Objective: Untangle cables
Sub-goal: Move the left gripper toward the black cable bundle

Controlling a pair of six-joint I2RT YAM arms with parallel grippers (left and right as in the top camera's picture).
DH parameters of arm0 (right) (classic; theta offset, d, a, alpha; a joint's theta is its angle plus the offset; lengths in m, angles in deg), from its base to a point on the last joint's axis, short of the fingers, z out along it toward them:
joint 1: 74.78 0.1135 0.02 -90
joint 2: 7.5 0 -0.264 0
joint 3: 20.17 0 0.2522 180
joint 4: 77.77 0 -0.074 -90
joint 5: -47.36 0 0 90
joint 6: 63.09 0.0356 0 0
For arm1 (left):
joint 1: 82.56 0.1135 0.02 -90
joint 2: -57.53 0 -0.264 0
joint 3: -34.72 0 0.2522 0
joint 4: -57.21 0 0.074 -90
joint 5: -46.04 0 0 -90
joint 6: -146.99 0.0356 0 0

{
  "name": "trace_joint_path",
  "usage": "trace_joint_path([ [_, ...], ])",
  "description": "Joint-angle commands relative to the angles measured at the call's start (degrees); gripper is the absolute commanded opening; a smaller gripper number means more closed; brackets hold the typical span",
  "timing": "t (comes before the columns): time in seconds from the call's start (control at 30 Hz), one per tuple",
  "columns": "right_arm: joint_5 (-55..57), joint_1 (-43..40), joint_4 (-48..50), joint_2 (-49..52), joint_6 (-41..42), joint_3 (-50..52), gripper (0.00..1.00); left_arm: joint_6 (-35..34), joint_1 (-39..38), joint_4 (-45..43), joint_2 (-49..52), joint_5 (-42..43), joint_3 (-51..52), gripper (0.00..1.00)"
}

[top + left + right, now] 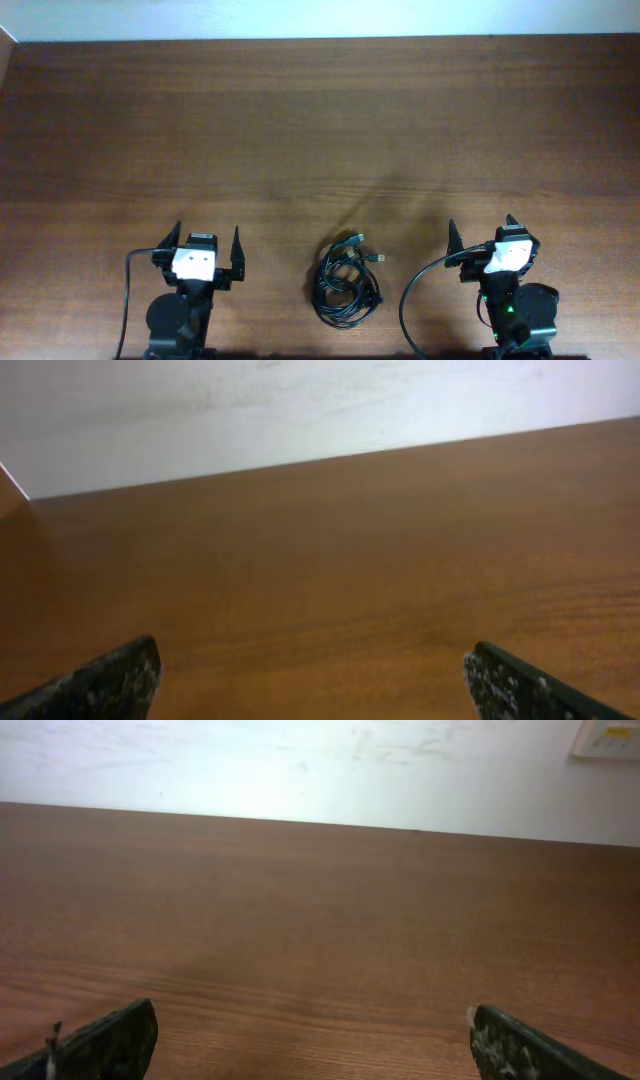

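Note:
The cables (347,283) lie as one knotted bundle of thin black cords near the table's front edge, midway between the arms, with small plugs poking out at its upper right. My left gripper (208,240) stands open to the bundle's left, apart from it. To the right of the bundle my right gripper (481,233) is open too, holding nothing. Both wrist views show only bare wood between wide-spread fingertips (120,680) (515,1045); the cables are out of sight there.
The brown wooden table (320,130) stretches far behind the arms up to a pale wall (320,15). Thicker black robot cables (415,300) loop beside the right arm's base, and another (127,300) runs down by the left base.

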Motion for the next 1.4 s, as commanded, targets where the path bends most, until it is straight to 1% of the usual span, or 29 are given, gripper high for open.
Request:
trace_joint_path([
  [0.0, -0.9, -0.4, -0.3, -0.1, 0.7, 0.3, 0.99, 0.5, 0.4, 0.8, 0.2, -0.7, -2.2, 0.99],
  [0.13, -0.9, -0.4, -0.3, -0.1, 0.7, 0.3, 0.99, 0.5, 0.4, 1.0, 1.6, -0.7, -2.9, 0.99],
  [0.3, -0.9, -0.4, -0.3, -0.1, 0.7, 0.3, 0.98, 0.5, 0.4, 1.1, 7.2, -0.6, -4.9, 0.99],
  [0.63, -0.9, -0.4, -0.3, -0.1, 0.7, 0.3, 0.99, 0.5, 0.4, -1.7, 24.3, -0.4, -9.6, 0.99],
  [0.83, -0.9, -0.4, -0.3, -0.1, 0.7, 0.3, 0.99, 0.5, 0.4, -3.1, 32.2, 1.0, -11.8, 0.99],
  [0.97, -0.9, -0.4, -0.3, -0.1, 0.7, 0.3, 0.99, 0.5, 0.4, -2.1, 36.5, 3.3, -14.4, 0.99],
  [1.13, -0.9, -0.4, -0.3, -0.1, 0.7, 0.3, 0.99, 0.5, 0.4, 1.0, 42.6, 4.3, -18.4, 0.99],
  [1.37, -0.9, -0.4, -0.3, -0.1, 0.7, 0.3, 0.99, 0.5, 0.3, 2.3, 52.2, 7.1, -23.1, 0.99],
])
